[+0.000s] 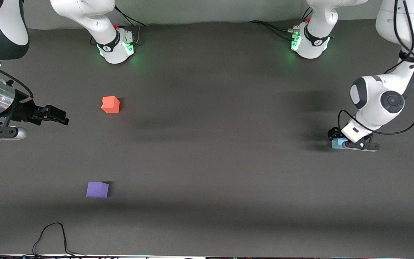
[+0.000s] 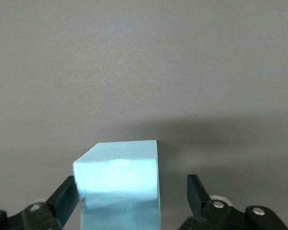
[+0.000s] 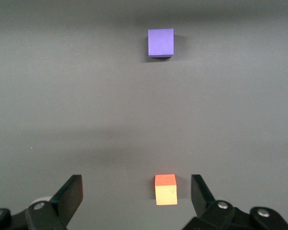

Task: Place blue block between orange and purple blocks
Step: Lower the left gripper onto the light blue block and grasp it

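The dark table (image 1: 207, 151) has plenty of bare room, so the worry lies with the left gripper (image 1: 340, 143), down at the table at the left arm's end with its fingers spread wide around the blue block (image 1: 336, 144). In the left wrist view the cube (image 2: 119, 184) sits off-centre, right up against one finger (image 2: 67, 196) and well clear of the other (image 2: 198, 191); if the jaws close like that, I'd expect the block to be shoved or twisted sideways before it is pinched, and a soft corner grip could let it drop on the long carry. The right gripper (image 1: 54, 115) waits in the air at the right arm's end, fingers apart and empty, high above the table; a crossing left arm could crowd it. The purple block (image 1: 97, 189) lies nearer the front camera than the orange one, well apart from it, so the gap is generous, though a careless release could nudge either cube. No brand, label or writing can be read on the blocks or the table.
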Tool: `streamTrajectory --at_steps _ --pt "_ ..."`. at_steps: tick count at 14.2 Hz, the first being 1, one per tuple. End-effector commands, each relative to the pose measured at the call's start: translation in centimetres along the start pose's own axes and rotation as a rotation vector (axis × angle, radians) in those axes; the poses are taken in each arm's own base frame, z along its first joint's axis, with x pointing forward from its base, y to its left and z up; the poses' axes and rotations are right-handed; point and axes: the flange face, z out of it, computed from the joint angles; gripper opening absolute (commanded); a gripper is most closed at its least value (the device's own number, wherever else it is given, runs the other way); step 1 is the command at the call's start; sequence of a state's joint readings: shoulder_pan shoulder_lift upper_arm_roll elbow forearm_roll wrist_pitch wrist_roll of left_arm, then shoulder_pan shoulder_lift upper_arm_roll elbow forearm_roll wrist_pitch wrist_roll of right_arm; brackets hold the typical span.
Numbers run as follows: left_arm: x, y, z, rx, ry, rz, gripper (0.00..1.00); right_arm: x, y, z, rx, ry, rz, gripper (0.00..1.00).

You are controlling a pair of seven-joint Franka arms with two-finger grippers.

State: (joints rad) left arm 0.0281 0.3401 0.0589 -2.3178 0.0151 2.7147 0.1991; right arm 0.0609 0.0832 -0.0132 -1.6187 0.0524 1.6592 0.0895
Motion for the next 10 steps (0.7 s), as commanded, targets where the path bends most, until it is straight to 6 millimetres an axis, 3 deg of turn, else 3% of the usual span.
streamTrajectory --at_steps 1,3,4,5,7,10 --pt "0.8 -0.3 -0.3 0.007 0.014 0.027 0.94 -0.4 0.0 -0.3 -0.005 -0.002 -0.032 1.0" --pt "0.8 -0.4 -0.3 0.007 0.013 0.025 0.56 -0.6 0.0 -0.6 -0.004 0.003 -0.032 1.0" --pt "0.8 -0.4 -0.3 0.007 0.011 0.023 0.42 -0.6 0.0 -0.5 -0.005 -0.003 -0.032 1.0" --pt "0.8 -0.4 -0.3 0.007 0.011 0.023 0.37 -0.7 -0.2 -0.5 -0.005 -0.005 -0.032 1.0" --pt "0.8 -0.4 -0.4 0.007 0.011 0.023 0.37 -0.8 -0.5 -0.4 -0.006 -0.011 -0.032 1.0" --pt "2.2 -0.8 -3.5 0.007 0.017 0.008 0.37 -0.8 -0.6 -0.4 -0.006 -0.011 -0.039 1.0"
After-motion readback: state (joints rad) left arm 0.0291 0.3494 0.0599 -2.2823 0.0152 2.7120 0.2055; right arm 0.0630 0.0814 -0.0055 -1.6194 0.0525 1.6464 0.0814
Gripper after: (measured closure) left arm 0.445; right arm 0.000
